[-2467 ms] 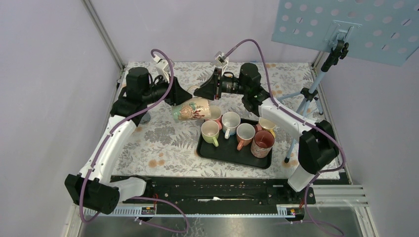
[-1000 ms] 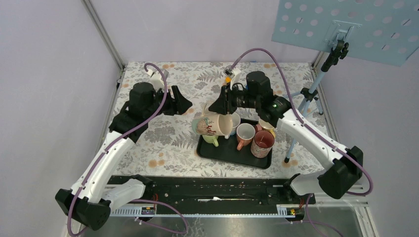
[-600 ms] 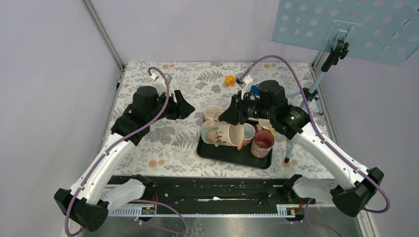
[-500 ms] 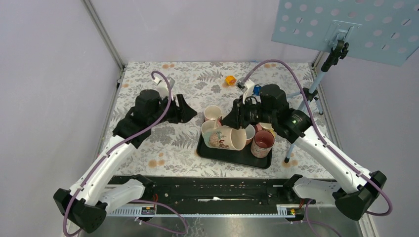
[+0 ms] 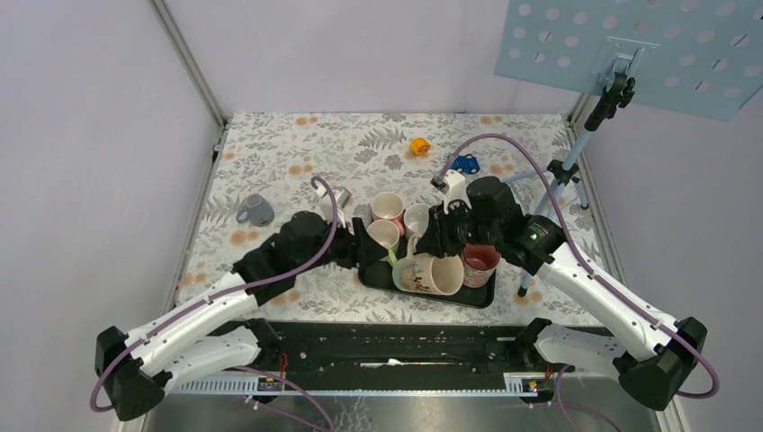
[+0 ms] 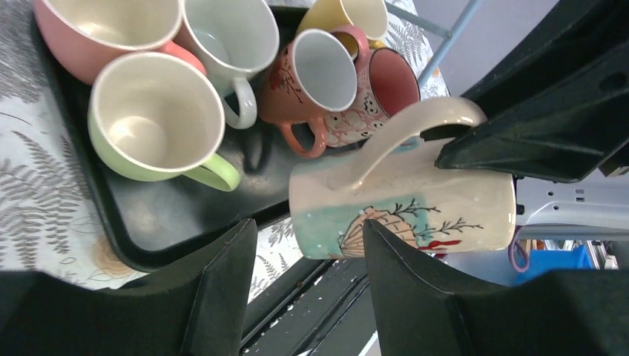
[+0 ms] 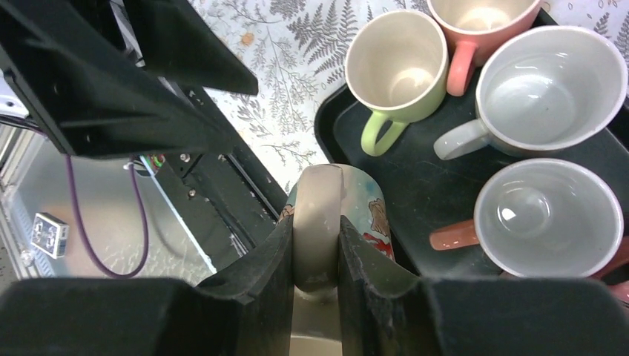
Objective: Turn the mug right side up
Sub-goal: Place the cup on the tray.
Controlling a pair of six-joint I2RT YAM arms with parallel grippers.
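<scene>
A tall cream mug (image 5: 428, 274) with a teal band lies on its side in the air over the front edge of the black tray (image 5: 474, 293). Its handle (image 7: 317, 222) faces up. My right gripper (image 7: 316, 236) is shut on that handle, which fills the gap between the fingers; from above, this gripper (image 5: 438, 247) sits right over the mug. My left gripper (image 5: 371, 247) is open just left of the mug. In the left wrist view the mug's base end (image 6: 315, 215) shows just beyond the spread left gripper (image 6: 308, 228), not touching its fingers.
Several upright mugs stand on the tray: green (image 5: 383, 234), pink (image 5: 388, 207), white (image 5: 417, 219), dark red (image 5: 480, 261). A small grey cup (image 5: 255, 211) sits on the floral cloth at left. Orange (image 5: 419, 145) and blue (image 5: 464, 164) toys lie at the back; a tripod (image 5: 562, 171) stands right.
The right arm has carried the mug from over the tray's middle down to its front edge. The left arm has swung in toward the mug, uncovering the grey cup.
</scene>
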